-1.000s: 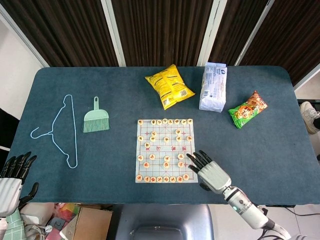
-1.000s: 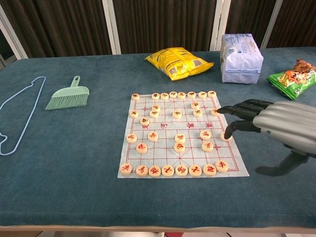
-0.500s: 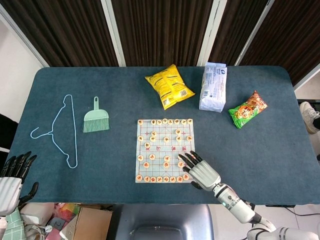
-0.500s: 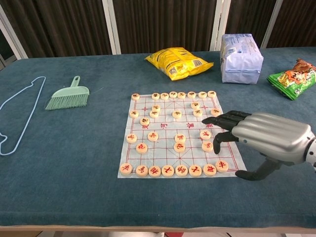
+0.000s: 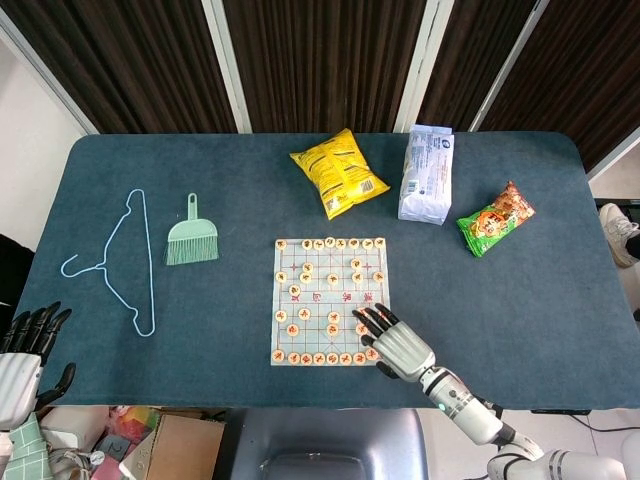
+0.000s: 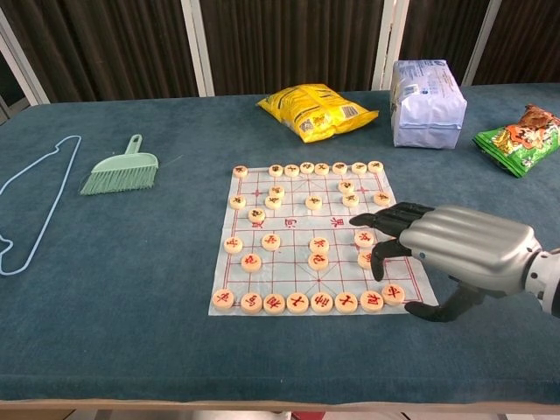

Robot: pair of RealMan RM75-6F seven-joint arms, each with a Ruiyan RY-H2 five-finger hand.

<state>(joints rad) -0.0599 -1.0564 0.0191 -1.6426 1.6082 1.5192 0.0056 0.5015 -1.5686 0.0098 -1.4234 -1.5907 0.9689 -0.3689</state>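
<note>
My right hand [image 6: 455, 249] hovers over the chess board [image 6: 262, 302], fingers spread, probably holding nothing yet; next I need to pinch one piece [image 6: 367, 259] cleanly.

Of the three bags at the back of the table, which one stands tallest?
The white bag, between the yellow bag and the green snack bag. It is a bulky block that rises well above the cloth; the other two lie flat.

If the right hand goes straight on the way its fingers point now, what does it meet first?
Probably the chess pieces on the board just ahead of the right hand; its height above them is unclear.
</note>
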